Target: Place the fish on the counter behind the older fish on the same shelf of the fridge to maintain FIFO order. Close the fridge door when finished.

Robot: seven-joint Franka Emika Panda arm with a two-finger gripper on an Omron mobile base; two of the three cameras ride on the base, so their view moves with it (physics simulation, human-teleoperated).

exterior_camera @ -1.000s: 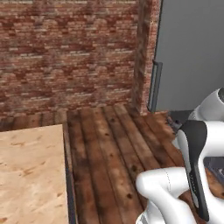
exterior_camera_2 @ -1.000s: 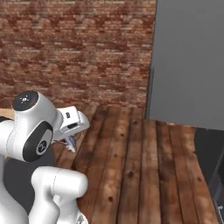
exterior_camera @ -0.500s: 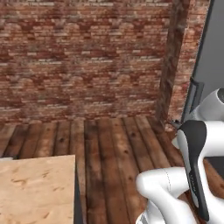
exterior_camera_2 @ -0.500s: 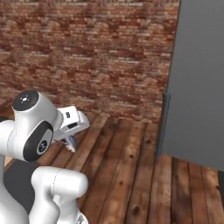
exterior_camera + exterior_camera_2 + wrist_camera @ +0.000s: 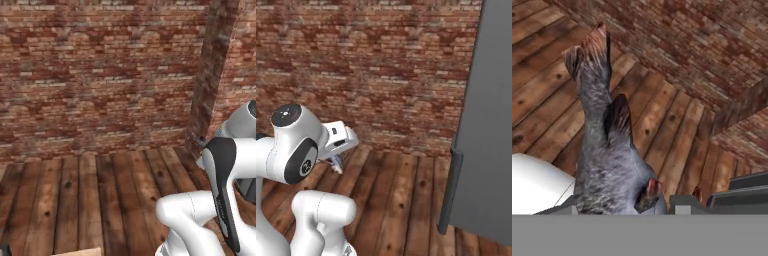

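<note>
The view has swung left; the end effector [image 5: 637,212] grips the fish [image 5: 609,160] over open floor [image 5: 100,200].

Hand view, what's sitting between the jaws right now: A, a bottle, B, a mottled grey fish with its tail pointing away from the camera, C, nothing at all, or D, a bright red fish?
B: the fish is mottled grey, rising from the jaws with its forked tail at the far end, above the wooden floor.
</note>
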